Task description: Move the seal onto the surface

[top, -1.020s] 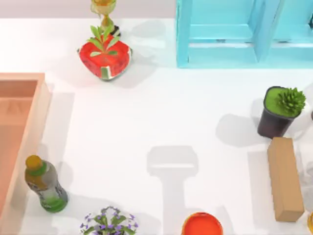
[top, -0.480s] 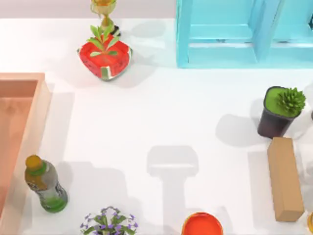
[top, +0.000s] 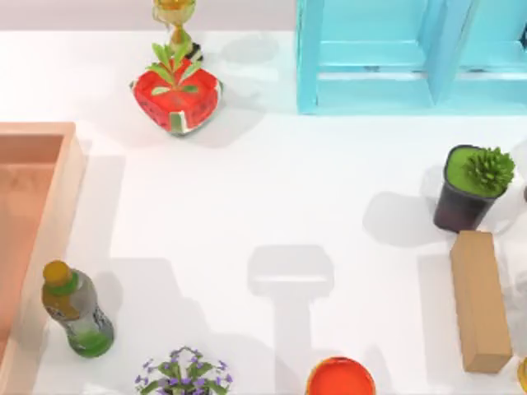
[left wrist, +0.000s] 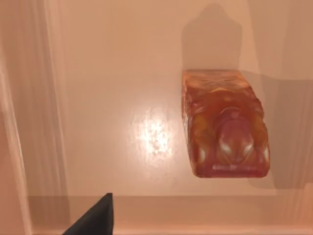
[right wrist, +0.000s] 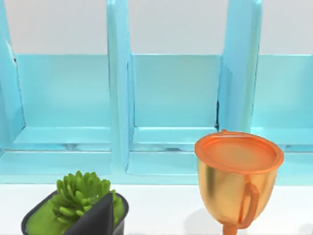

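Note:
The seal (left wrist: 225, 132), a tan-orange block with a dark red rounded top, rests on the floor of the brown wooden tray (left wrist: 122, 73). In the left wrist view, a dark tip of my left gripper (left wrist: 95, 220) hangs over that floor, apart from the seal. From above, the tray (top: 70, 164) lies at the table's left edge and the surface (top: 272, 189), a white tabletop, spreads to its right. A dark tip of my right gripper (right wrist: 98, 218) is near a potted succulent (right wrist: 80, 203).
A bottle (top: 76, 311) stands beside the tray's front corner, with purple flowers (top: 183, 374) and an orange-red bowl (top: 340, 377) along the front edge. A red planter (top: 175, 95) and the blue shelf (top: 412, 53) stand at the back. A succulent pot (top: 471, 185) and a long tan block (top: 479, 300) are right.
A grey shadow has spread over the tabletop to the right of the bottle at the front left. None of the objects has moved.

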